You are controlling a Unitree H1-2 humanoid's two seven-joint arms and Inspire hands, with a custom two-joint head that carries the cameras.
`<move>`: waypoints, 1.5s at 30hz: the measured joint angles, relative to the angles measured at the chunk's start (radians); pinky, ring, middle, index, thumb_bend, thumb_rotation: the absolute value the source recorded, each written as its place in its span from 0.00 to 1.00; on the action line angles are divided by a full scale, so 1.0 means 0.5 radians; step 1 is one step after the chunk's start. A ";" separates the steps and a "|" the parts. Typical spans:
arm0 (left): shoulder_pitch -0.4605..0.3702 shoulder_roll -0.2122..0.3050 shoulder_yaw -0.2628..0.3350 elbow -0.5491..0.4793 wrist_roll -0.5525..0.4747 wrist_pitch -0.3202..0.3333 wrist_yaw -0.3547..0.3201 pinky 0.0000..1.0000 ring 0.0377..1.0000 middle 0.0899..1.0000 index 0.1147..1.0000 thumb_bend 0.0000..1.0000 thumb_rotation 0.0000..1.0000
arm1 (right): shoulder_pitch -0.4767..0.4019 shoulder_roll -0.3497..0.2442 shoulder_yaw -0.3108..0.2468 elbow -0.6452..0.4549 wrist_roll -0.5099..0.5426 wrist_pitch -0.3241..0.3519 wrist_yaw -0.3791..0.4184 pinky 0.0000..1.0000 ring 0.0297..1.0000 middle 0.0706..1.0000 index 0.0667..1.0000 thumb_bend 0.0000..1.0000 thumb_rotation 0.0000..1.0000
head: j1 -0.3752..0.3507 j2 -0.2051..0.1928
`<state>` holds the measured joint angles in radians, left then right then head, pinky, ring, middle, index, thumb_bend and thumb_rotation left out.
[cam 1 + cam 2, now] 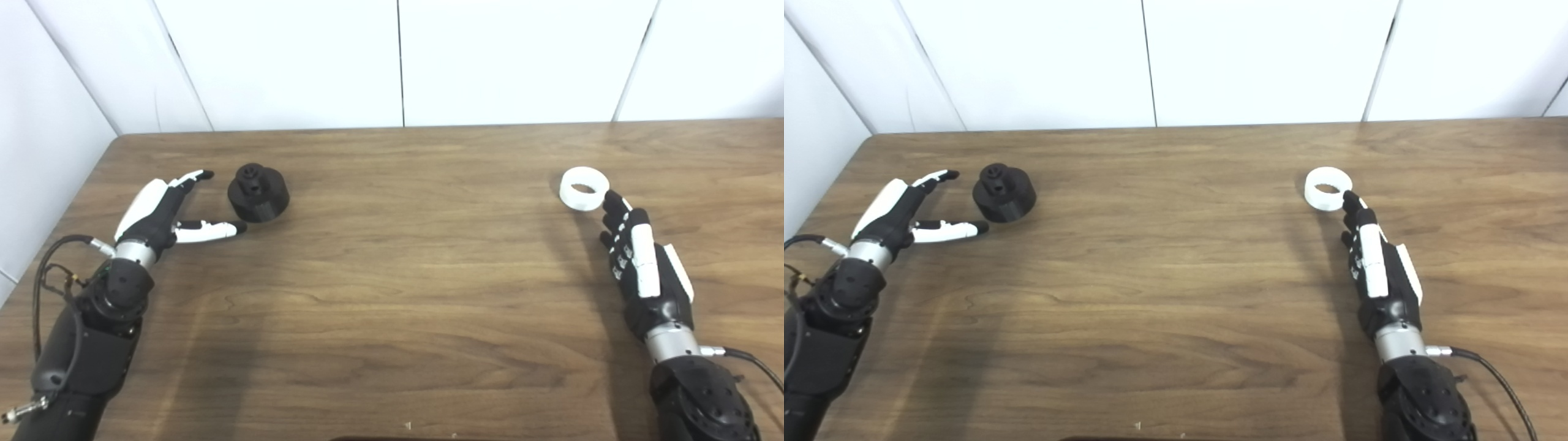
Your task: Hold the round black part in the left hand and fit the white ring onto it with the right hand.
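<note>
The stiff, light-looking white plastic ring (584, 188) and stepped round black plastic part (258, 193) lay ungripped; both the left hand (165, 211) and right hand (643, 263) were spread open, so outer rims were probably best grabbed.

Wooden table (392, 294): black round part (258, 193) sits near the far-left corner, white ring (584, 188) toward the right edge.

Wooden table (392, 294), brown, grain running side to side, filling most of the view. Behind and along the left, white wall panels (275, 61) split by dark vertical seams. Soft, even light, probably from overhead.
</note>
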<state>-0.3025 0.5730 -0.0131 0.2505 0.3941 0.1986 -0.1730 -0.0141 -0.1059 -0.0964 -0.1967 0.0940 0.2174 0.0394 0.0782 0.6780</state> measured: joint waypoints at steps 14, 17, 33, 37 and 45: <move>-0.132 -0.001 -0.064 0.192 -0.024 0.003 -0.034 0.94 1.00 0.96 0.88 0.98 0.42 | 0.009 0.001 0.000 -0.013 0.001 0.000 0.000 1.00 0.99 0.97 0.93 0.61 1.00 | -0.028 -0.009; -0.145 -0.001 -0.071 0.194 -0.024 0.007 -0.034 0.93 1.00 0.96 0.89 0.96 0.41 | 0.019 0.002 -0.001 -0.023 0.002 0.000 0.000 1.00 0.99 0.97 0.94 0.62 1.00 | -0.028 -0.012; -0.233 -0.001 -0.171 0.234 -0.013 0.035 -0.038 0.93 1.00 0.96 0.88 0.95 0.39 | 0.038 0.000 0.000 -0.034 -0.002 -0.001 -0.001 1.00 0.98 0.97 0.94 0.64 1.00 | -0.040 -0.012; -0.250 -0.001 -0.195 0.234 -0.012 0.024 -0.038 0.91 1.00 0.96 0.87 0.94 0.37 | 0.038 0.001 -0.001 -0.034 -0.004 -0.002 -0.002 1.00 0.98 0.97 0.94 0.63 1.00 | -0.046 -0.012; -0.271 -0.002 -0.226 0.260 0.003 -0.015 -0.038 0.91 0.99 0.95 0.86 0.94 0.37 | 0.047 0.005 -0.002 -0.043 -0.004 -0.002 -0.004 1.00 0.99 0.97 0.94 0.63 1.00 | -0.058 -0.015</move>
<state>-0.4379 0.5722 -0.1262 0.3807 0.3956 0.1909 -0.1918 0.0094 -0.1033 -0.0975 -0.2184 0.0921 0.2166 0.0372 0.0491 0.6703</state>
